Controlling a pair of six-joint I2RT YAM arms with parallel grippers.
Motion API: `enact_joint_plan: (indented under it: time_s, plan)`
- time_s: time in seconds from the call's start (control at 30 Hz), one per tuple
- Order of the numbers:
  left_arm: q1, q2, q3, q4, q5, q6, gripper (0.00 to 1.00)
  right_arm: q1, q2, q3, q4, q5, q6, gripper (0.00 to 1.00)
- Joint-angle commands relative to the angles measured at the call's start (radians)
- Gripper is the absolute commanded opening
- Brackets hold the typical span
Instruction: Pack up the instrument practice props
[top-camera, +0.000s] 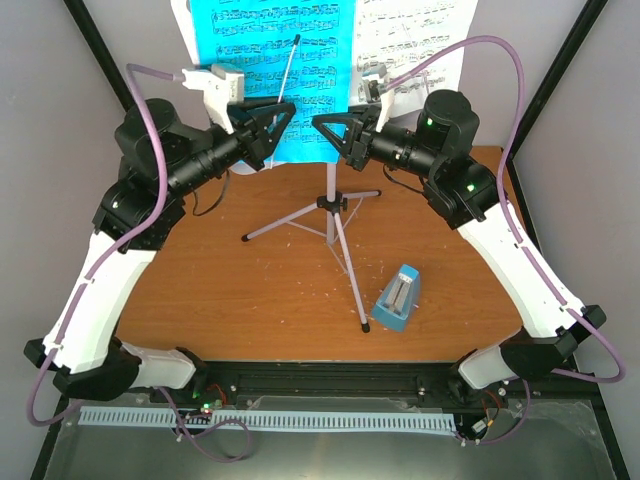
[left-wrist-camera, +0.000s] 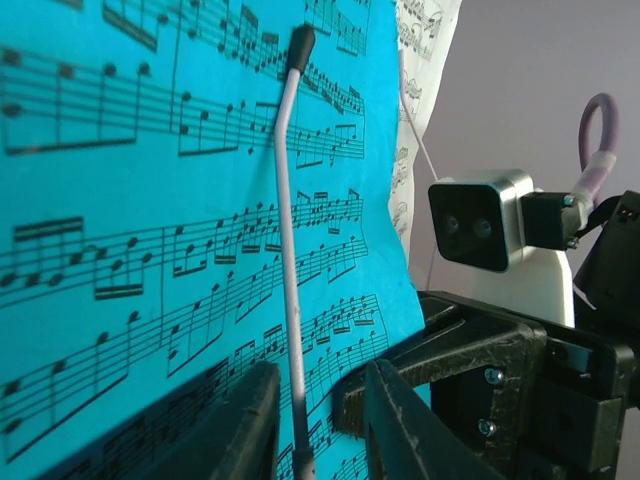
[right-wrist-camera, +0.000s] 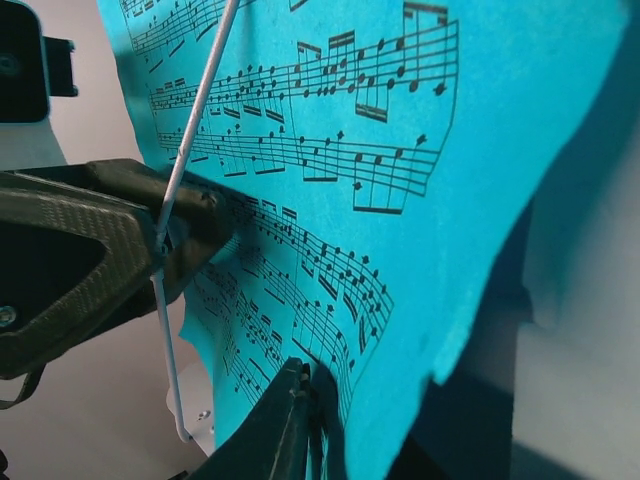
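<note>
Lists white music stand (top-camera: 330, 203) upright at the far edge of the surface (top-camera: 250, 290), midway along it, bearing blue music sheet (top-camera: 265, 50), with white music sheet (top-camera: 420, 40) beside it toward the far-right corner. Records right pincer (right-wrist-camera: 305, 420) pressed together at the blue sheet's lower edge, apparently pinching it; left pincer (left-wrist-camera: 310, 440) spread, one finger either side of the grey retaining wire (left-wrist-camera: 285, 200). Places that wire's long axis near-vertical across the sheet's face, directly ahead of the left pincer; probably calls for swinging it clear before drawing the sheet away rightward. Notes light-blue metronome (top-camera: 400, 298) toward the near-right corner, untouched.
</note>
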Motion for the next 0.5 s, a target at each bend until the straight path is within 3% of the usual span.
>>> enact_joint_plan:
  time_s: [0.0, 0.07, 0.1, 0.47]
  plan:
    - [-0.011, 0.003, 0.026, 0.019, 0.023, 0.002, 0.21, 0.009, -0.023, -0.007, 0.012, 0.008, -0.008, 0.09]
    - [-0.011, -0.004, 0.012, 0.031, 0.013, 0.012, 0.03, 0.009, -0.025, -0.01, 0.014, 0.018, -0.007, 0.07]
    - [-0.011, -0.008, 0.005, 0.035, 0.002, 0.023, 0.01, 0.009, -0.026, -0.012, 0.015, 0.022, -0.005, 0.05]
    - [-0.011, -0.067, -0.149, 0.189, 0.079, 0.151, 0.0, 0.009, -0.071, -0.044, 0.055, 0.039, -0.056, 0.03]
